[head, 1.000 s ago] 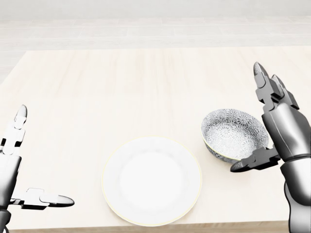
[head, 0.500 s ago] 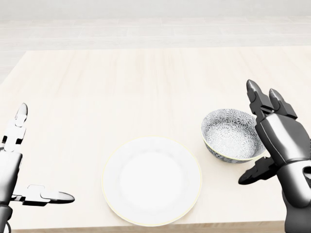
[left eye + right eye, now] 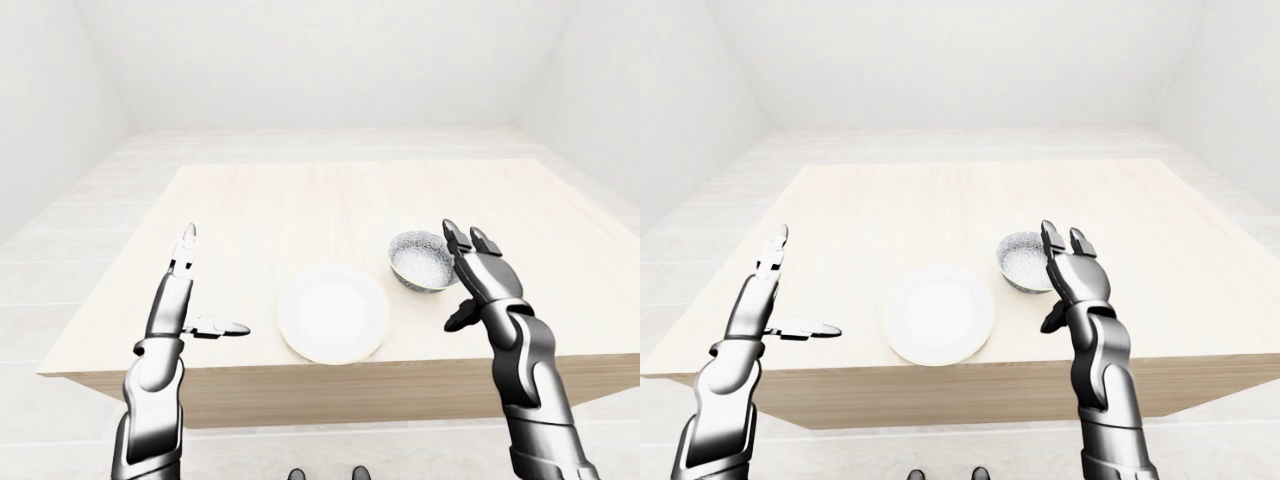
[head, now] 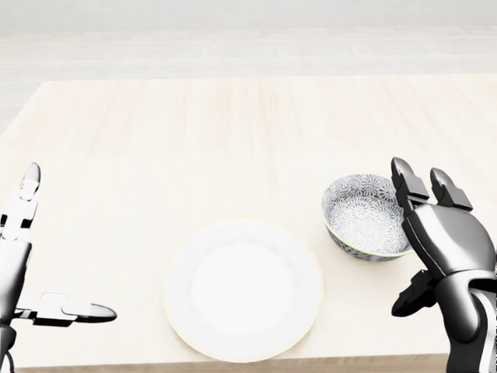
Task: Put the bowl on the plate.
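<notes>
Bowl [image 4: 366, 217] on table [image 4: 194, 132], just right of white plate [image 4: 243, 288], apart from it. Right hand [image 4: 436, 237], fingers spread and empty, beside bowl's right rim. Left hand [image 4: 31, 268], open and empty, near left.

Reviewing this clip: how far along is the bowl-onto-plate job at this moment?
Nothing done yet: the bowl sits on the table, right of the empty plate. In hand: the open right hand stands beside the bowl, not gripping. Left: grasp, lift, set on plate. The left hand is idle.
</notes>
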Motion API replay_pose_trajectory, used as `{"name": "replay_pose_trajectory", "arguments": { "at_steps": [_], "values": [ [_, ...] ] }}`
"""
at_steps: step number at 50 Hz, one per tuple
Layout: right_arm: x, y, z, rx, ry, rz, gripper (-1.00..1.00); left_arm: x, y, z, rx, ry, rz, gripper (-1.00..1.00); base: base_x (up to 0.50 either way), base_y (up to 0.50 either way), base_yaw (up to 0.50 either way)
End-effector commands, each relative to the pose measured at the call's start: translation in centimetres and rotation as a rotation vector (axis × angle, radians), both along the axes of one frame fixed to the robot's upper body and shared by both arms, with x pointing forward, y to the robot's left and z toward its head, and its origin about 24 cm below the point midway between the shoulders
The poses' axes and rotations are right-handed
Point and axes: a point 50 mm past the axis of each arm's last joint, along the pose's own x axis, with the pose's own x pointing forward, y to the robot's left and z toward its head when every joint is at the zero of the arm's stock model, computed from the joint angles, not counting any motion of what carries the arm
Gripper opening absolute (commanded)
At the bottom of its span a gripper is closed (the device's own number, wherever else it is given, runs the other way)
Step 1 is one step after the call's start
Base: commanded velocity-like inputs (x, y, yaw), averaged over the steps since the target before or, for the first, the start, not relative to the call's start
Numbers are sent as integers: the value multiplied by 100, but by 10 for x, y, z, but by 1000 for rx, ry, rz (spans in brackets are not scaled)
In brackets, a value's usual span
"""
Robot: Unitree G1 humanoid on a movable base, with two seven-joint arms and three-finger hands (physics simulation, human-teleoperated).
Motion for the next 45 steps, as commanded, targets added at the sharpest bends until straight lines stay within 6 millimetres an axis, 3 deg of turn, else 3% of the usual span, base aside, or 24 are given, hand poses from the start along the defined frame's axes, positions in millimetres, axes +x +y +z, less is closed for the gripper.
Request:
{"name": "replay_pose_trajectory", "arguments": {
  "at_steps": [1,45],
  "values": [
    [0,-1,-10,-57,40,-24,100,1,1,0,-14,1,-5,100,0,0,0],
    [12,3,-43,-133,104,-44,100,0,6,1,12,-11,20,100,0,0,0]
  ]
}}
